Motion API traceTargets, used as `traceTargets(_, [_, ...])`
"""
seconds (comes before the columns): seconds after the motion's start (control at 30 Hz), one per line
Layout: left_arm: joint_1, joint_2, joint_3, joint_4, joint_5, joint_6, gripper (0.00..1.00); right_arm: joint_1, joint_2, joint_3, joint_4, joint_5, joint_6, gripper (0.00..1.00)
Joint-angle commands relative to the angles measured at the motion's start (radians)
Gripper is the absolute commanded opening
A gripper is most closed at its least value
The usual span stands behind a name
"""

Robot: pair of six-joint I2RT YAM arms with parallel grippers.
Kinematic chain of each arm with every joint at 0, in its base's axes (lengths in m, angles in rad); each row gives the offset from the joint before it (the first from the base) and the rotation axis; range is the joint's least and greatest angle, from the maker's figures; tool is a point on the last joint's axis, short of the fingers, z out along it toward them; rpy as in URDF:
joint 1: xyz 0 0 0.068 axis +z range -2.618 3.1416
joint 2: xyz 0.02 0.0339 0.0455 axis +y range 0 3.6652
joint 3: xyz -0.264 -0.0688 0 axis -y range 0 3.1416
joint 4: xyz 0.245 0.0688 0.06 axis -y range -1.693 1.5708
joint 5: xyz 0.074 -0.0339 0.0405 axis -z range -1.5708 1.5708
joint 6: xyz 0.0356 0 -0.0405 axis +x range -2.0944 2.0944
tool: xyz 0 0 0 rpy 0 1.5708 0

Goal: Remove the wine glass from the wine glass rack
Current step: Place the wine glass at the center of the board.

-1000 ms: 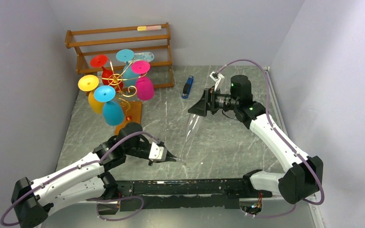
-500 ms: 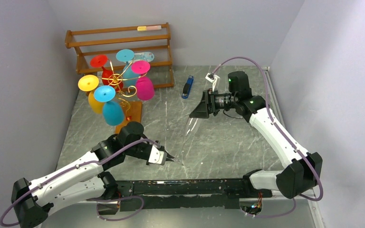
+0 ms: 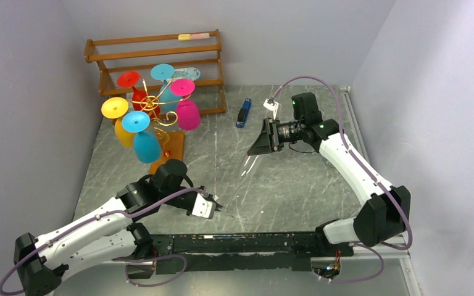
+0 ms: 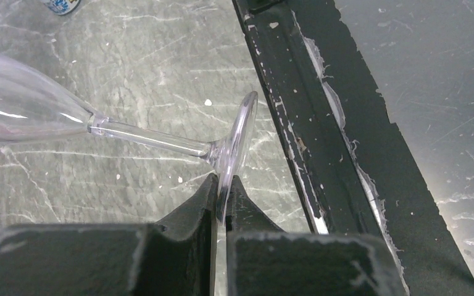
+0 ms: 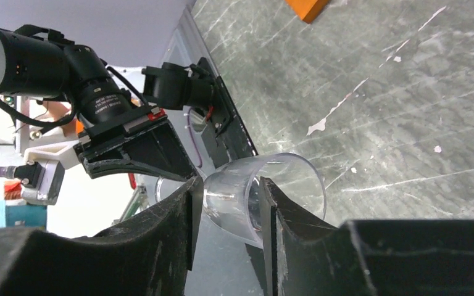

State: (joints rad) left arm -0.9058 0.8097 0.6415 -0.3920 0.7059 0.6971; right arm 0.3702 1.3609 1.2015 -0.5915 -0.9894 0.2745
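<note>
Standing near the far-left corner, the wine glass rack [image 3: 160,118] carries several coloured glasses [image 3: 143,140]. Right of it, toward the middle of the near edge, the left gripper [image 3: 217,208] is pinched tight on the foot rim of the clear wine glass [image 4: 37,114], which slants well apart from the rack. Further right, the right gripper [image 5: 228,191] is closing on its bowl. Removal looks done; by my judgement only closing the right gripper, setting the glass down and letting go are left.
</note>
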Motion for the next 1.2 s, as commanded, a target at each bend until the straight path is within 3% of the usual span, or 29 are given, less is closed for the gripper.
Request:
traceTargets(0.0, [0.007,-0.008,0.032,0.063,-0.097,0.075,0.05,0.011,0.021,0.026,-0.127,-0.119,-0.013,0.41])
traceTargets(0.17, [0.007,0.038,0.052,0.001,-0.143,0.143,0.05,0.013,0.048,0.028,-0.165,-0.128,-0.021,0.32])
traceTargets(0.4, [0.007,0.041,0.034,0.023,-0.174,0.151,0.05,0.015,0.054,0.036,-0.185,-0.137,-0.021,0.39])
traceTargets(0.63, [0.007,0.057,0.019,0.049,-0.213,0.156,0.05,0.030,0.058,0.009,-0.201,-0.165,-0.032,0.27])
traceTargets(0.9, [0.007,0.033,0.006,0.077,-0.212,0.151,0.05,0.067,0.031,-0.031,-0.194,-0.181,-0.041,0.38])
traceTargets(1.1, [0.008,0.025,0.008,0.092,-0.219,0.149,0.05,0.115,0.034,-0.014,-0.211,-0.169,-0.064,0.35])
traceTargets(1.17, [0.008,0.016,0.002,0.102,-0.226,0.143,0.05,0.120,0.042,-0.007,-0.228,-0.174,-0.085,0.29])
